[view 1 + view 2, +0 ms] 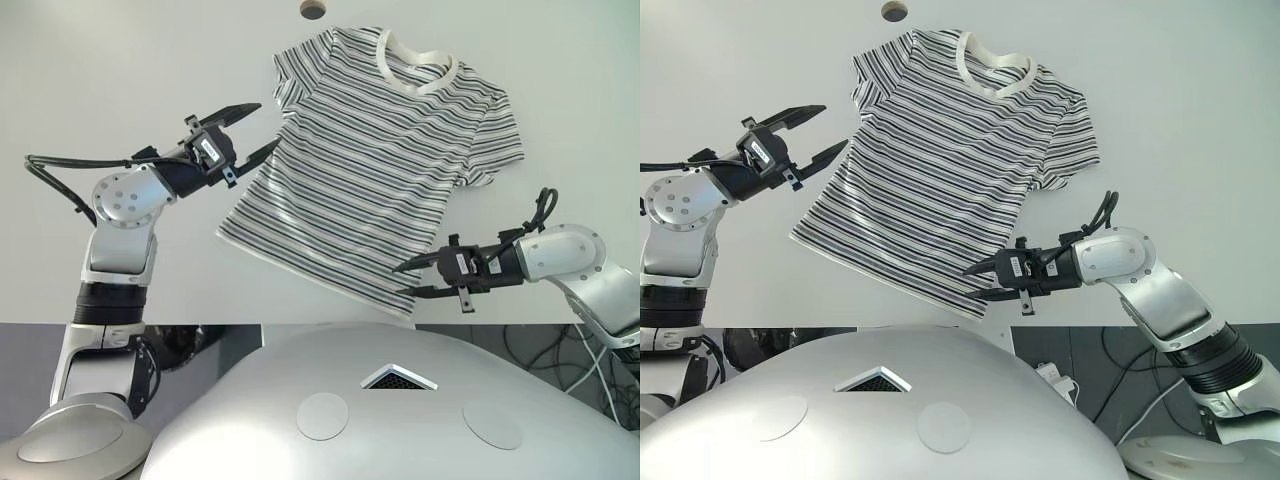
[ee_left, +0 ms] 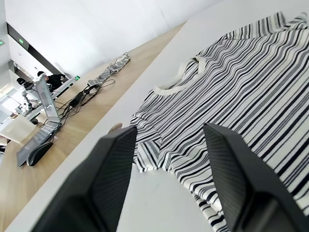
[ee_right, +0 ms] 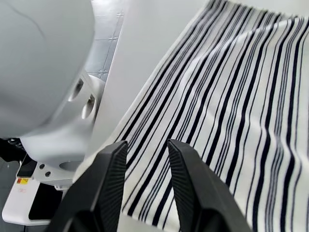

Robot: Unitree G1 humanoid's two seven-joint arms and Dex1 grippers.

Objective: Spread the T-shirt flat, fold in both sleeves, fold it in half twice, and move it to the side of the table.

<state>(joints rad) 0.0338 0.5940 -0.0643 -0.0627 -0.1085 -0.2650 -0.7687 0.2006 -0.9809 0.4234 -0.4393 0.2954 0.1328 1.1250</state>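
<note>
As both jaws gape, the T-shirt (image 1: 372,170) lies flat.

Both head cameras look forward and down on the striped T-shirt (image 1: 380,170) from beyond its hem, and both take in the whole shirt. The left wrist camera, low and close, looks through the left gripper (image 2: 169,129) along the shirt's sleeve toward its collar. The right wrist camera looks steeply down, close, through the right gripper (image 3: 147,142) at the hem corner.

one t-shirt (image 1: 375,165) is lying on one table (image 1: 120,60), with one round mark (image 1: 313,9). two grippers are hovering: left gripper (image 1: 266,125) and right gripper (image 1: 398,280).
</note>
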